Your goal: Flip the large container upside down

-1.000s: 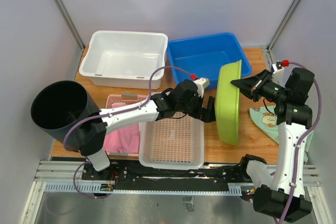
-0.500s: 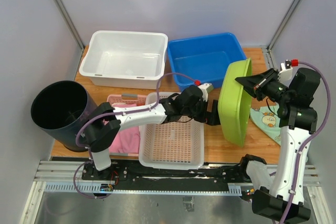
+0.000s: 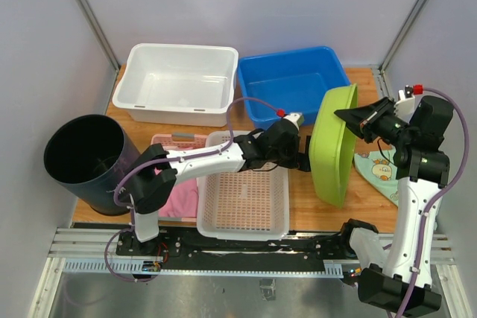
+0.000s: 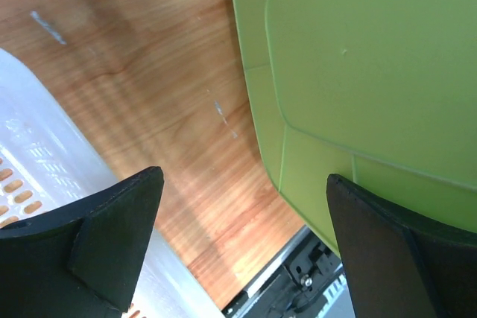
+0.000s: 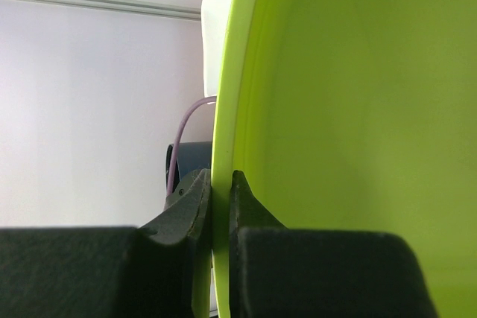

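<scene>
Lime-green plastic tub (image 3: 333, 156) stands on edge beside the white mesh basket (image 3: 244, 199). Right gripper (image 5: 220, 193) jaws are pinched shut on its rim, left gripper (image 4: 246, 243) jaws wide open, empty. That skinny rim grip might slip, so it could flop open-side up.

Noted: lime-green container (image 3: 333, 147), plain; white tub (image 3: 179, 80); blue tub (image 3: 291, 83); black bin (image 3: 78, 156); white slotted basket (image 3: 242, 202); pink cloth (image 3: 171, 200); wood-grain table (image 3: 299, 195).

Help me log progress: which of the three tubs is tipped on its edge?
The green tub, standing on edge, its rim pinched by the right gripper; the white tub and blue tub sit flat, open side up.
</scene>
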Robot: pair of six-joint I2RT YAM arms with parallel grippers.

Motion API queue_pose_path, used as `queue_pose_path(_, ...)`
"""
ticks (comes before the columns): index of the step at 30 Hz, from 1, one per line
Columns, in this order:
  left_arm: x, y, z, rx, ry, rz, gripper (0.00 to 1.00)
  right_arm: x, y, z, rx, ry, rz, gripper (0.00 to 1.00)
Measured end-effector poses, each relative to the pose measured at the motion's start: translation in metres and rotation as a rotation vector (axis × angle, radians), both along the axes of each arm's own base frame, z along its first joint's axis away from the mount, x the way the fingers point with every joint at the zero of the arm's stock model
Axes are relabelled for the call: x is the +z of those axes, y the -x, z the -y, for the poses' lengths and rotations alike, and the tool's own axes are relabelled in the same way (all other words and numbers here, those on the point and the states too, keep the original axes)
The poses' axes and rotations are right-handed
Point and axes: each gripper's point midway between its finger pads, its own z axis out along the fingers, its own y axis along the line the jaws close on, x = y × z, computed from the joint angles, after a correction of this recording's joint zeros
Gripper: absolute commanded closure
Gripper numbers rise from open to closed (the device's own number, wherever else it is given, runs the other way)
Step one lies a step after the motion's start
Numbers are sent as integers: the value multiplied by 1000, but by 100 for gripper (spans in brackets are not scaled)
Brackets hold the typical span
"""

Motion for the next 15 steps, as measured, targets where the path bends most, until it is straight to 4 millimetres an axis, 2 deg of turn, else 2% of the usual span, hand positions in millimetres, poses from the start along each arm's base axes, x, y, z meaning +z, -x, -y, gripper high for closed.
queue_pose_path(7, -5, -8, -13, 83, -57, 39, 1, -6, -4, -1, 9, -30, -30, 99)
queue_pose_path(15, -7, -14, -40, 167, -112, 60, 1, -10, -7, -3, 32, -66, -38, 100)
